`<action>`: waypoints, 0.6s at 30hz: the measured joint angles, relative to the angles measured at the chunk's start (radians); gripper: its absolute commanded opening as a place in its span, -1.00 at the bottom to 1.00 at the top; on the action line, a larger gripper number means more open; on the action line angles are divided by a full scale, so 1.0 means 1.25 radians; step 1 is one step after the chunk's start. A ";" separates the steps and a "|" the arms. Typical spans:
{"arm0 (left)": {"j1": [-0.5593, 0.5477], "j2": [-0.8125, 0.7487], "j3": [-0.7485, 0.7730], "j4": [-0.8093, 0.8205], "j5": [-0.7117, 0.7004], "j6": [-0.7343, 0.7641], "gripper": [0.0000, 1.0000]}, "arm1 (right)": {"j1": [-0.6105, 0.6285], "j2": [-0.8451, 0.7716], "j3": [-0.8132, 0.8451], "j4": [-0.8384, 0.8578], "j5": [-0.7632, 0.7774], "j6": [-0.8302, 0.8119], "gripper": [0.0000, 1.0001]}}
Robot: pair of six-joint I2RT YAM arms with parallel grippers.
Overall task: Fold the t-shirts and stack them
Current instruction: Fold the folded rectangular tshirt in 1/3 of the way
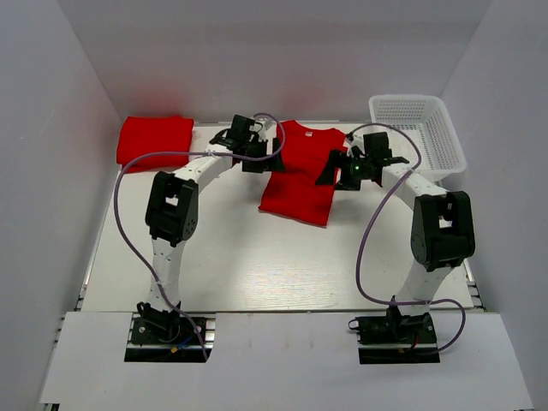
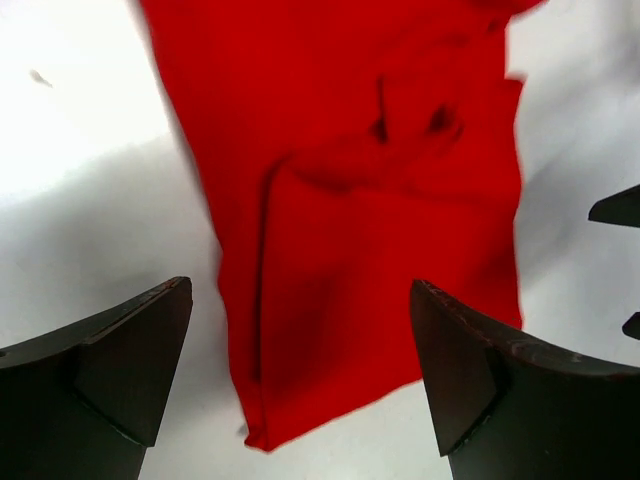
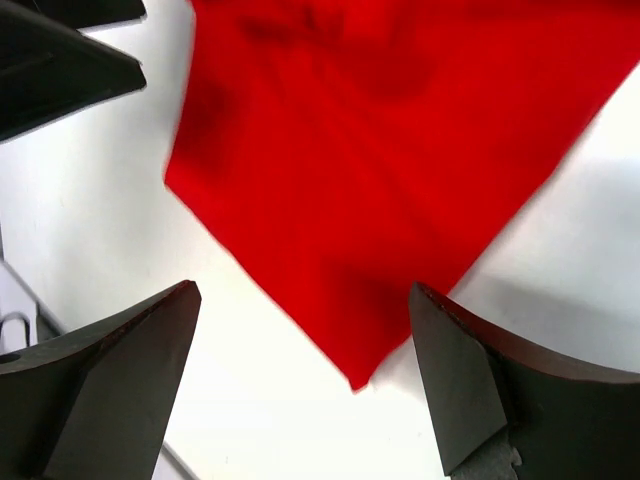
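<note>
Top view: flat t-shirt [image 1: 298, 175] at table's [image 1: 240, 257] far edge, centre; folded t-shirt [image 1: 154, 141], far-left corner; basket [image 1: 419, 128], far-right corner.
Left wrist: left jaws apart, empty, above flat t-shirt.
Right wrist: right jaws apart, empty, above its corner.

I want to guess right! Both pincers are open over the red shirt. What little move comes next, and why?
Probably lower the left pincer and right pincer to pinch one end of the middle shirt and fold it shorter: both hang open, holding nothing, and it lies longer than the folded shirt.
</note>
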 measured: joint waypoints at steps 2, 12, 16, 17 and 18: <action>-0.010 0.007 -0.004 -0.019 0.000 0.015 1.00 | 0.003 0.000 -0.028 -0.009 -0.014 -0.002 0.81; -0.028 0.151 0.188 -0.048 -0.141 0.060 1.00 | 0.003 -0.006 -0.038 -0.005 -0.025 -0.002 0.81; -0.028 0.260 0.298 -0.054 -0.190 0.051 1.00 | 0.002 -0.010 -0.042 -0.004 -0.025 0.001 0.81; -0.028 0.274 0.319 -0.048 -0.206 0.044 1.00 | 0.002 -0.010 -0.042 -0.004 -0.024 0.000 0.81; -0.028 0.281 0.335 -0.044 -0.227 0.032 1.00 | 0.002 -0.011 -0.042 -0.004 -0.023 0.000 0.81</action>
